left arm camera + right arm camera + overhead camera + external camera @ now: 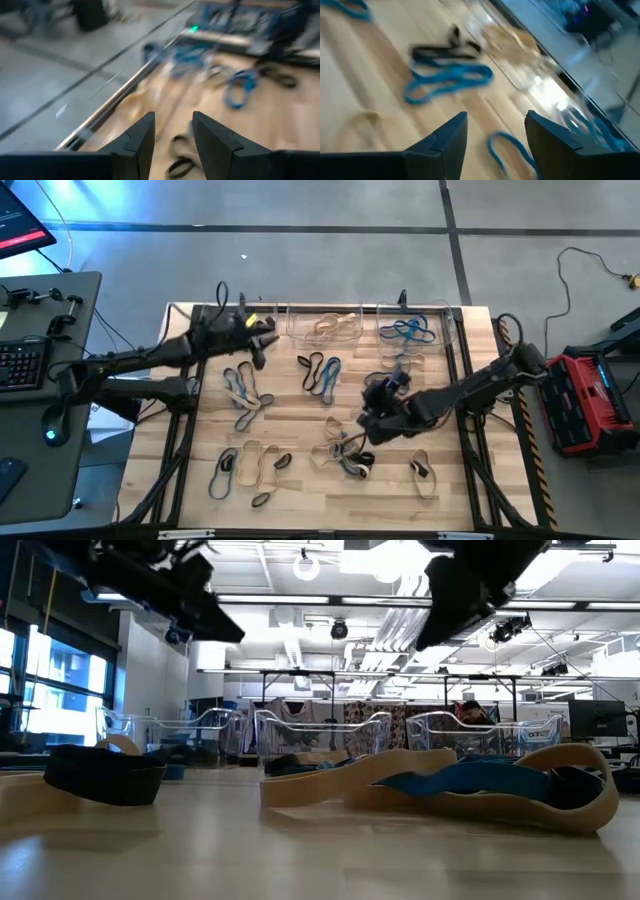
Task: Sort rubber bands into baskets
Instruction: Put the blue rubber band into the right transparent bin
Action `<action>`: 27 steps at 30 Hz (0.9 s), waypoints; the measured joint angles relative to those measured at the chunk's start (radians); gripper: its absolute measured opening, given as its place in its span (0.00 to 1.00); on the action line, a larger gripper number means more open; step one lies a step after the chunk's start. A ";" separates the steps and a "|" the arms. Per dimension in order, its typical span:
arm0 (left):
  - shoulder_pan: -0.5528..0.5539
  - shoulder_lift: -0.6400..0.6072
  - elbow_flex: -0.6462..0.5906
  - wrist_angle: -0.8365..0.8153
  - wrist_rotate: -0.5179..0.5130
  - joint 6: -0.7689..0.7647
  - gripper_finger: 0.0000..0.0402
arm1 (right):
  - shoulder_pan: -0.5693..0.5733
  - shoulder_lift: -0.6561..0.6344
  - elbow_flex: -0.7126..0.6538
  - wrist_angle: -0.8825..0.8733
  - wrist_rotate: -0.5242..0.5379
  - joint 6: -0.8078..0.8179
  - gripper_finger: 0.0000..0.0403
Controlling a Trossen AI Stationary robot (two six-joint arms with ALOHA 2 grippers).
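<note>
Though unlabelled, clear baskets (325, 326).

A pale wooden tabletop (300, 510) with a dark frame stands on a grey concrete floor (330, 205) crossed by dark seam lines. Beyond the tabletop's left edge, a grey desk (85, 290) carries a keyboard (18, 362) and a mouse (55, 425). Off the right edge, a red case (590, 395) sits on the floor. Behind the table, ceiling lights (305, 565) glow and bright windows (50, 680) fill the left wall.
</note>
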State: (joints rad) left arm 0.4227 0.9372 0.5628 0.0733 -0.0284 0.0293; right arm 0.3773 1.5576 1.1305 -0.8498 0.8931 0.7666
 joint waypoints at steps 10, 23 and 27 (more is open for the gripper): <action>-0.267 -0.028 -0.181 0.387 0.001 0.034 0.30 | -0.174 -0.003 0.000 0.024 -0.348 -0.282 0.47; -0.421 -0.028 -0.255 0.502 -0.013 0.054 0.30 | -0.435 0.019 0.000 0.148 -0.707 -0.686 0.47; -0.440 -0.028 -0.257 0.502 -0.013 0.054 0.30 | -0.482 0.059 0.000 0.135 -0.750 -0.747 0.47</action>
State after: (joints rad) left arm -0.0173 0.9094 0.3058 0.5751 -0.0418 0.0828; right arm -0.1048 1.6171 1.1305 -0.7152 0.1428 0.0193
